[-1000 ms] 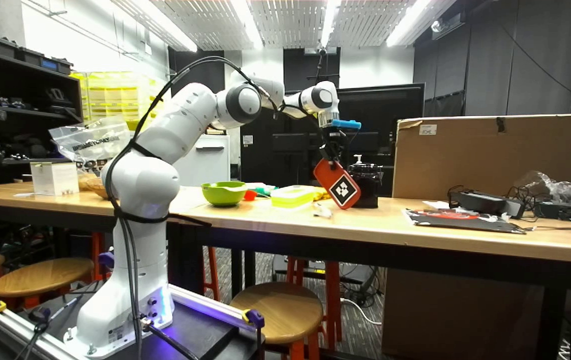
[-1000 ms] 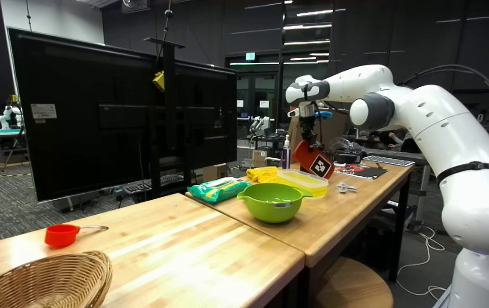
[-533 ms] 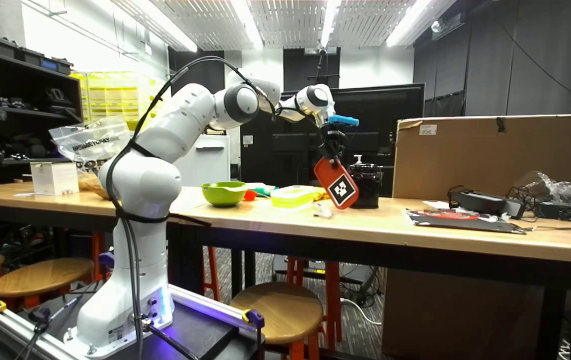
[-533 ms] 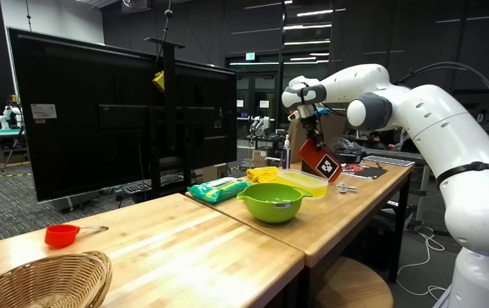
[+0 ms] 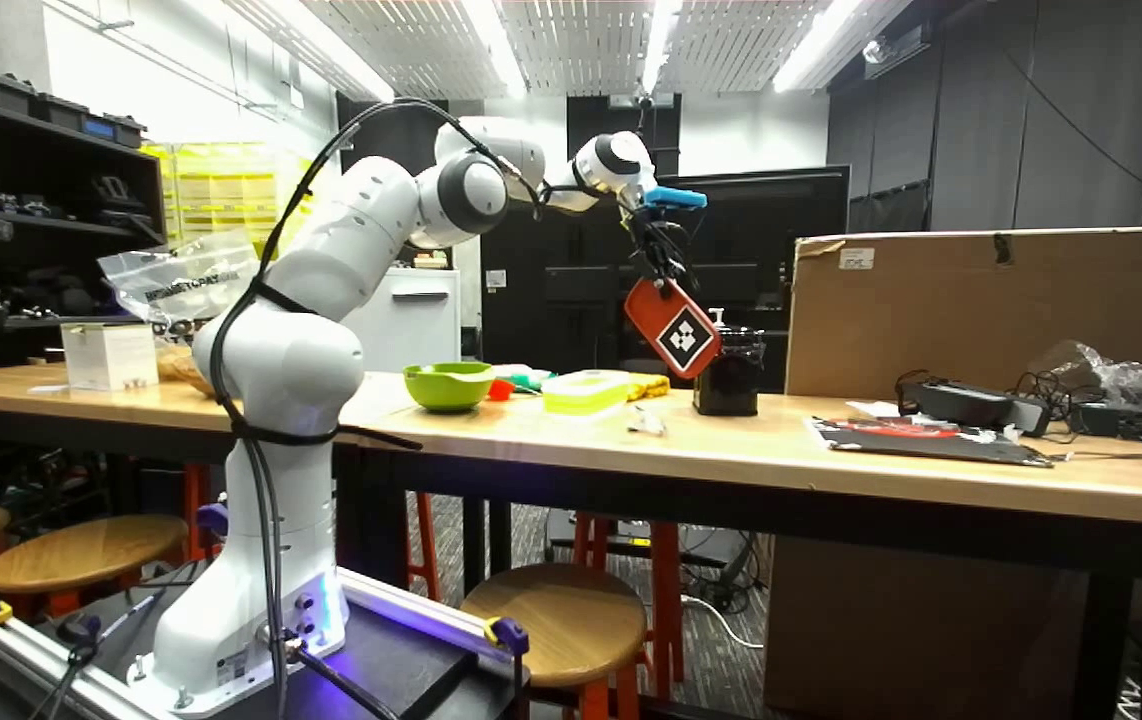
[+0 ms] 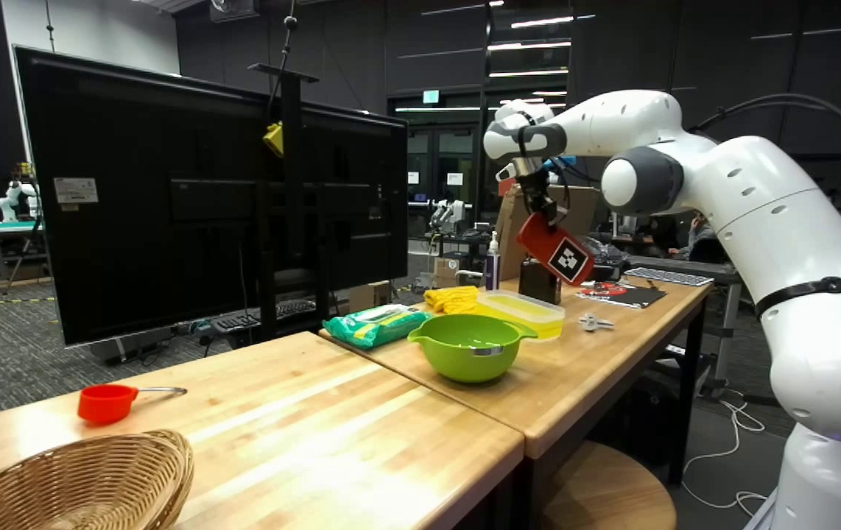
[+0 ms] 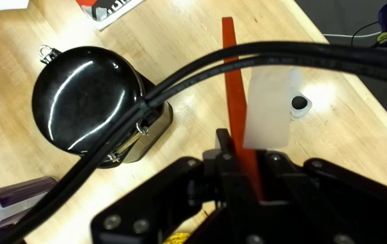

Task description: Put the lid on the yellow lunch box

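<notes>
Plainly, claw (image 5: 666, 284): black, jointed, gripping the lid (image 5: 673, 325)
Lid: flat, rounded red slab, tilted above the tabletop (image 5: 551, 432), apart from the box (image 5: 586, 396)
Box: low, translucent yellow plastic
Tabletop: striped wood
Bowl (image 6: 468, 355): round, green

The lunch box (image 5: 583, 402) looks plastic, the table (image 7: 180, 44) glossy wood.

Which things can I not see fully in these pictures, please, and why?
Lid, wrist view: gripped part, hidden by the pincer.
Yellow lunch box, in an exterior view: partly hidden by the green bowl.
Basket, in an exterior view: cut off by left and bottom edges.
</notes>
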Available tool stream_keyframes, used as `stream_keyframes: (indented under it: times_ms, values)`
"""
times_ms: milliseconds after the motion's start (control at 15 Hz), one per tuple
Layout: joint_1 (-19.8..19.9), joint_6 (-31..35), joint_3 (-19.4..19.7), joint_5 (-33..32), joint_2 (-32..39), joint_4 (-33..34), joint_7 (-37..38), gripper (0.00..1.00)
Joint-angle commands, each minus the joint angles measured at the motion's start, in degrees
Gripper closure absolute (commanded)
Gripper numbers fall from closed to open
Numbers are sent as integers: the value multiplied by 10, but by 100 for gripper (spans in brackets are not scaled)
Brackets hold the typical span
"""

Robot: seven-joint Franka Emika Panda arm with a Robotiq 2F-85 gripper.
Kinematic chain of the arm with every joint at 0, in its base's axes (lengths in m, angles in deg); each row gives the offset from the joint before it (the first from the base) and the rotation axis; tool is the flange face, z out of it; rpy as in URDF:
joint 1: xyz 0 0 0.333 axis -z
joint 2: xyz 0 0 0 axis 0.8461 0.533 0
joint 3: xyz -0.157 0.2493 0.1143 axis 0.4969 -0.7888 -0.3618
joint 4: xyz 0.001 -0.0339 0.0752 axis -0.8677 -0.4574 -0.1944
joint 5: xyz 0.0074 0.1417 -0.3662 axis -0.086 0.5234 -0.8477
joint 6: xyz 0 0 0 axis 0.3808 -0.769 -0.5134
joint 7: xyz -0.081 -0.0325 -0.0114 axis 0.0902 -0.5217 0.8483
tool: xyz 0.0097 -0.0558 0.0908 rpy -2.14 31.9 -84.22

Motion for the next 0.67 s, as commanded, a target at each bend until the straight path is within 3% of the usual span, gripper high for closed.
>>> stream_keyframes:
  times_ms: [0, 400, 600]
  values:
    - [-5, -36, 2, -5, -11, 19, -15, 97]
    - [1, -137, -4, 9, -6, 55, -49, 97]
    - [23, -212, -44, 13, 3, 89, -86, 97]
